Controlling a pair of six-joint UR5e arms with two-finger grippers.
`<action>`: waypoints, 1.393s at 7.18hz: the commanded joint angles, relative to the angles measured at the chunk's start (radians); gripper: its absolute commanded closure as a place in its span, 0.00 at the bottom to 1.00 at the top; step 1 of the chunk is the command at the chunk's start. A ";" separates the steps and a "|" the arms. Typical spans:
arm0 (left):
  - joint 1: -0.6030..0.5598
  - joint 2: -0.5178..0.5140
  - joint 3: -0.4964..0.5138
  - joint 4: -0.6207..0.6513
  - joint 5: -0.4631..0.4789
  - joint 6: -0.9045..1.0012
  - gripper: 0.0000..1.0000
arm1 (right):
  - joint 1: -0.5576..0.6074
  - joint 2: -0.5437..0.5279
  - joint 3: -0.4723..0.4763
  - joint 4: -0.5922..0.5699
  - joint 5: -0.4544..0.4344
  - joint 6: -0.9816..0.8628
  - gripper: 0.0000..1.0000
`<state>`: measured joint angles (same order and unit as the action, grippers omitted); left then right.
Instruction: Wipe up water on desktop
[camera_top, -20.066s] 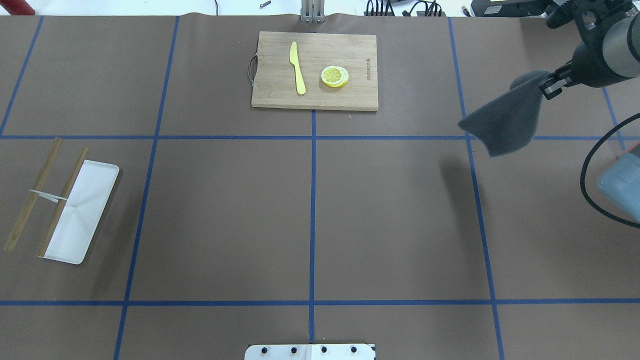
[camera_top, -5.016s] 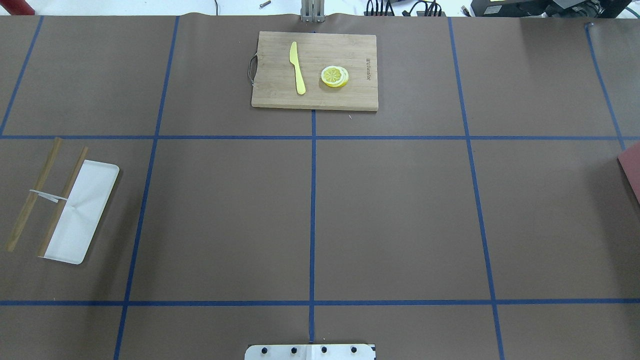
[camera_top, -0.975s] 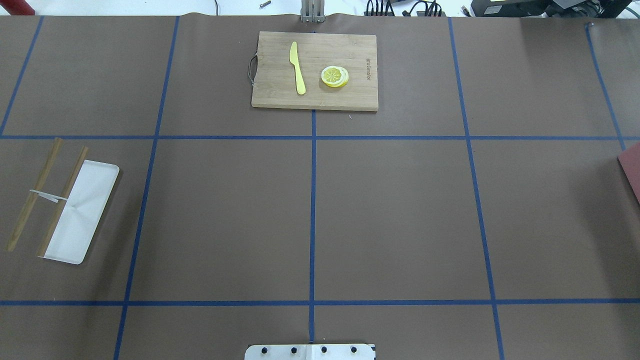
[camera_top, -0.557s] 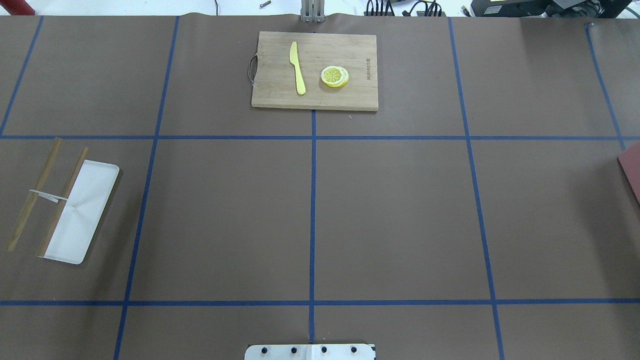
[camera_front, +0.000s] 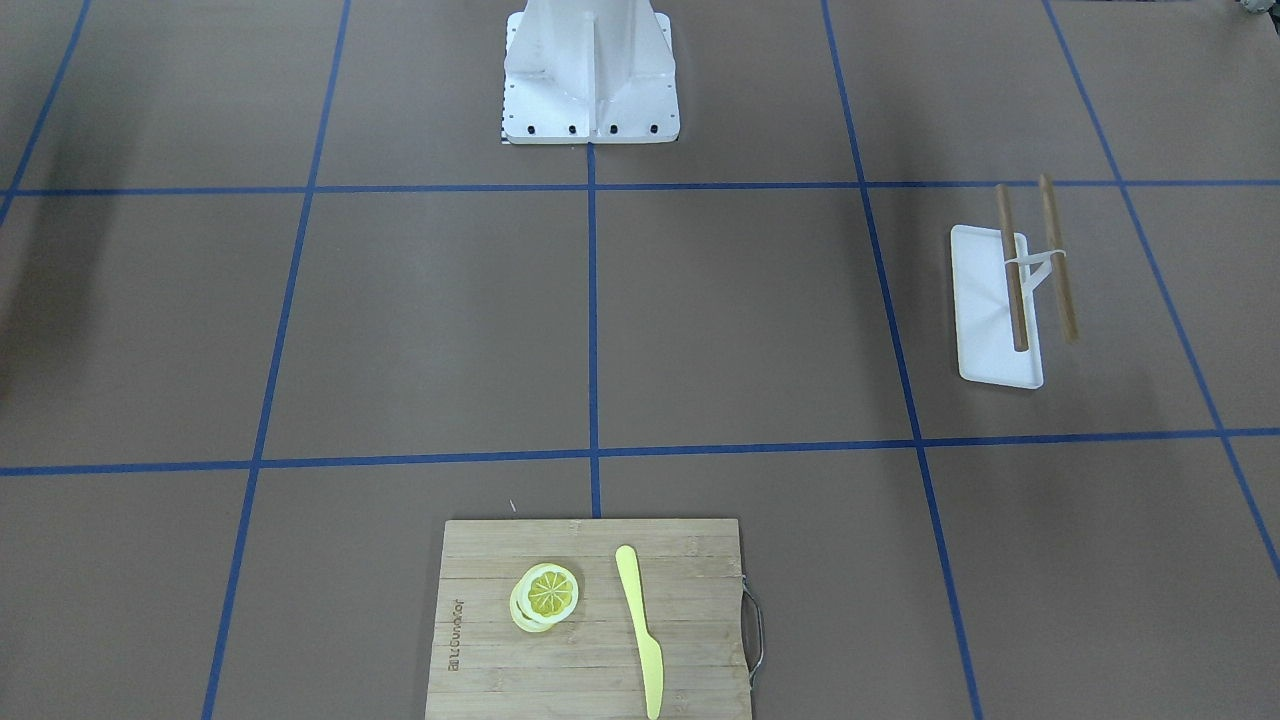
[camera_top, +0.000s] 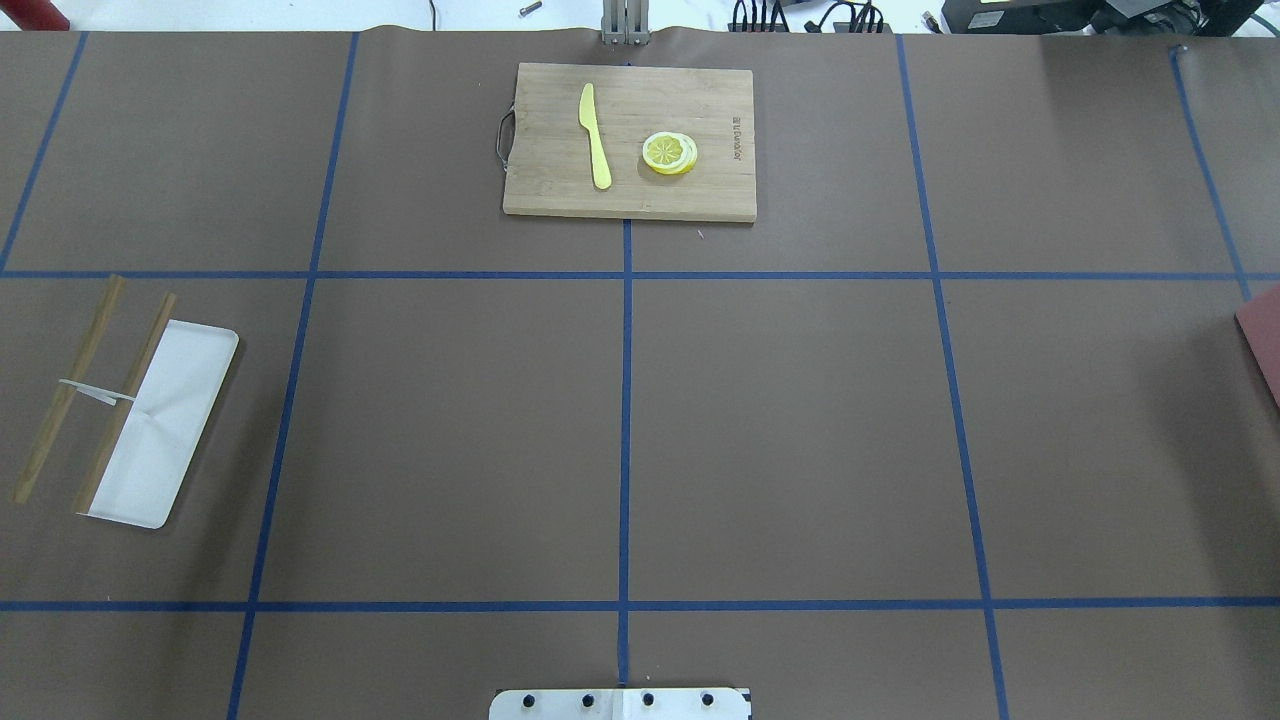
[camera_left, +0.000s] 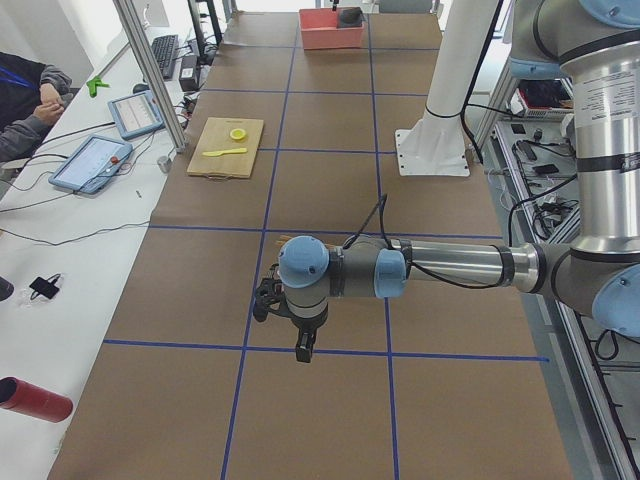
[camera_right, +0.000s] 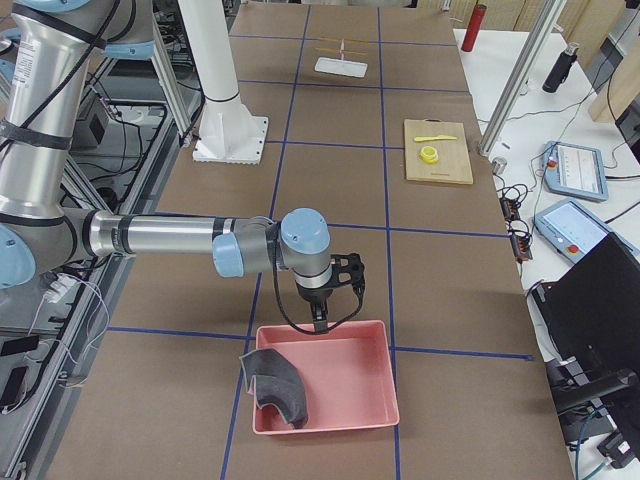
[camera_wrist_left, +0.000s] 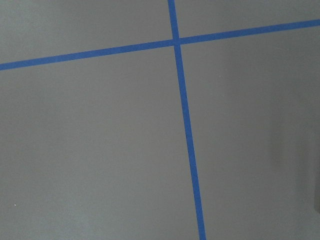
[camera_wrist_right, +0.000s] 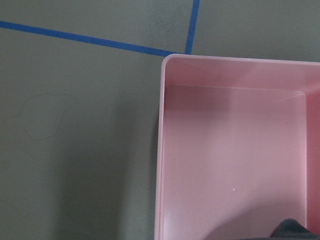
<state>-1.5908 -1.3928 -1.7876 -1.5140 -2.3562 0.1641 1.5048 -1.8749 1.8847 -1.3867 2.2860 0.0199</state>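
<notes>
No puddle shows on the brown table (camera_top: 800, 430); the gray cloth (camera_right: 275, 385) lies in the pink bin (camera_right: 350, 370), the right hand (camera_right: 320, 322) over its rim, its grip and that of the left hand (camera_left: 303, 350) empty, though whether open or closed is impossible to tell; best lift straight up, clear of the rim.

The dark grey crumpled cloth (camera_right: 275, 385) that hung from the right gripper (camera_right: 319, 322) at 2 o'clock in the overhead view twenty seconds ago now lies in the pink rectangular plastic tray (camera_right: 350, 375). As the right-side camera sees it, it sits in the tray's 7 o'clock corner, apart from the gripper. The right arm has left the overhead view, uncovering the tray's corner at that view's 3 o'clock edge.
</notes>
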 joint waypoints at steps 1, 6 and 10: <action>0.000 0.000 0.005 0.000 0.000 0.002 0.01 | 0.000 -0.004 0.005 0.000 0.001 0.000 0.00; 0.000 0.000 0.011 -0.002 0.002 0.003 0.01 | 0.000 -0.007 0.013 -0.002 0.003 0.000 0.00; 0.000 0.002 0.013 0.000 0.002 0.005 0.01 | -0.002 -0.007 0.027 -0.003 0.006 0.000 0.00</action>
